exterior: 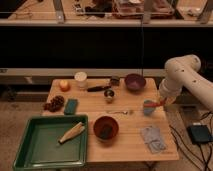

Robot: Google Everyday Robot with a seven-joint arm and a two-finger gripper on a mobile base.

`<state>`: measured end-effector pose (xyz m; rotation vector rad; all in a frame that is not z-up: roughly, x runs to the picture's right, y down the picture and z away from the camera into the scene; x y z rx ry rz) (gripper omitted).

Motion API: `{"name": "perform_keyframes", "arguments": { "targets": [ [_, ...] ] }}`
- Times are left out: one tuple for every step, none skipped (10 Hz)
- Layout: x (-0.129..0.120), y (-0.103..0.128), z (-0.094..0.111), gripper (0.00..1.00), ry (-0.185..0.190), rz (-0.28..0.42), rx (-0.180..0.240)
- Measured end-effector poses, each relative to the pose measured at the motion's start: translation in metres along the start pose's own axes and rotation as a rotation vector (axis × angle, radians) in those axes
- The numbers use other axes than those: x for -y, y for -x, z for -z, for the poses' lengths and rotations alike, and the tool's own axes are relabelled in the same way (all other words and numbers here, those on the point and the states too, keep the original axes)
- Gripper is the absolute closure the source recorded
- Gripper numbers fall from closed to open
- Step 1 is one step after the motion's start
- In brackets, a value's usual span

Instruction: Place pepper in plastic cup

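The light blue-grey plastic cup (149,107) stands upright near the right edge of the wooden table (125,142). The slim orange-red pepper (159,104) hangs at the cup's right rim, at the tip of my gripper (161,102). The gripper comes down from the white arm (182,75) on the right and is part open at the pepper, just right of and slightly above the cup. The gripper's body hides part of the pepper.
A purple bowl (134,81) stands behind the cup, and a small metal cup (109,94) and a spoon (122,112) lie to its left. A red-brown bowl (106,127), a packet (152,138) and a green tray (30,150) are in front. A white cup (80,79) and a round fruit (64,85) are at the back left.
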<state>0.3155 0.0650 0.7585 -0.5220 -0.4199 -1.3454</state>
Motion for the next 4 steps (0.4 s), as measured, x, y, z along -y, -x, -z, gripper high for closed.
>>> {"name": "perform_keyframes", "arguments": {
  "targets": [
    [0.0008, -0.0002, 0.0, 0.4, 0.0, 0.001, 0.0],
    [0.0007, -0.0002, 0.0, 0.4, 0.0, 0.001, 0.0],
    [0.0006, -0.0002, -0.0003, 0.4, 0.0, 0.001, 0.0],
    [0.0007, 0.0001, -0.0012, 0.4, -0.001, 0.001, 0.002]
  ]
}}
